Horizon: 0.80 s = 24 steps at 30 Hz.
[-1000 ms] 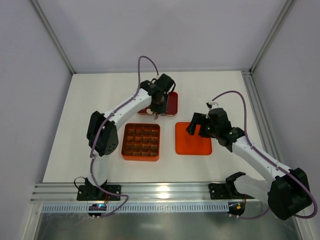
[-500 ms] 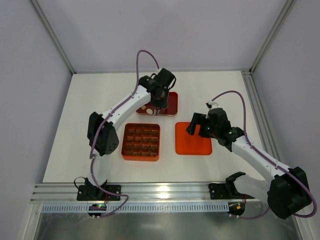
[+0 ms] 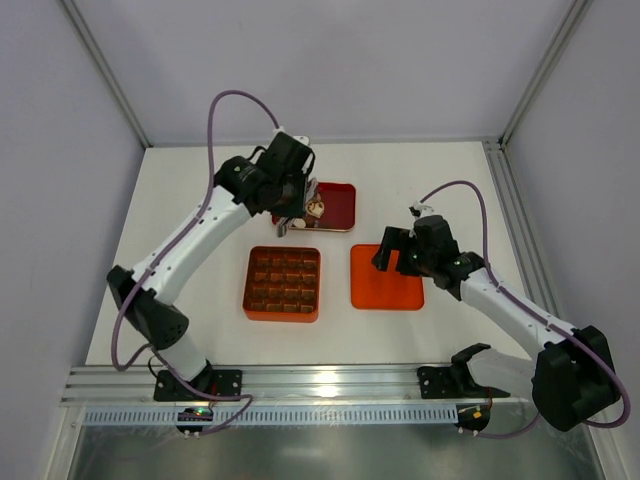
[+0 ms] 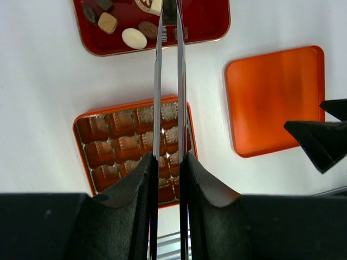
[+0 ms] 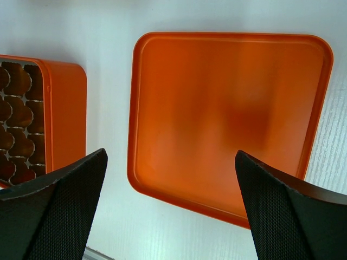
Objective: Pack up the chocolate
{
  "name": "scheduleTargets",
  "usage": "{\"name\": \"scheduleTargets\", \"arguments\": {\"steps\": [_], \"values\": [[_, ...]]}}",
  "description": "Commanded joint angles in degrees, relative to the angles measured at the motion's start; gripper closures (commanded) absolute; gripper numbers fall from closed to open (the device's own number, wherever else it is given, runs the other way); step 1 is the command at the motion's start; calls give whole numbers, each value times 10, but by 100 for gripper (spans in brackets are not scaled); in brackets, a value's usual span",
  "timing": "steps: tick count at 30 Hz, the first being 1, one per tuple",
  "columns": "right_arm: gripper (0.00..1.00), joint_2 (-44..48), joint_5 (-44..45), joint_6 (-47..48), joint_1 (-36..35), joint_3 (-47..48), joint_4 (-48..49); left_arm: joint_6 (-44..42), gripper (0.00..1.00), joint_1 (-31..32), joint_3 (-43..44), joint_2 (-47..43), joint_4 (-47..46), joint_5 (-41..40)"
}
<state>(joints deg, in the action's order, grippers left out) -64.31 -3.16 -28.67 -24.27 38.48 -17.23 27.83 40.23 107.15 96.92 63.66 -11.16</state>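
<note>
The chocolate [image 4: 134, 38] lies loose in the red tray [image 4: 207, 23] below the left gripper [image 4: 169, 8] — blades near-together, grasp cannot be told — while the right gripper [image 5: 171, 157], jaws spread, hangs over the orange lid [image 5: 227, 108].

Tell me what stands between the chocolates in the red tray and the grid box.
Nothing visible. Bare table separates the red tray holding the chocolates from the open grid box; its lid lies off to the side.
</note>
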Motion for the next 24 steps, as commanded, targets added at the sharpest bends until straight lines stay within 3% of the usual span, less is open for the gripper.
{"name": "scheduleTargets", "arguments": {"steps": [1, 12, 24], "values": [[0, -7, -10, 11, -2, 32, 13, 21, 80, 2, -47, -72, 26, -25], [0, -35, -26, 22, -2, 59, 9, 77, 78, 1, -229, -239, 58, -80], [0, -42, -30, 26, -2, 62, 4, 82, 77, -1, -331, -274, 36, -87]]}}
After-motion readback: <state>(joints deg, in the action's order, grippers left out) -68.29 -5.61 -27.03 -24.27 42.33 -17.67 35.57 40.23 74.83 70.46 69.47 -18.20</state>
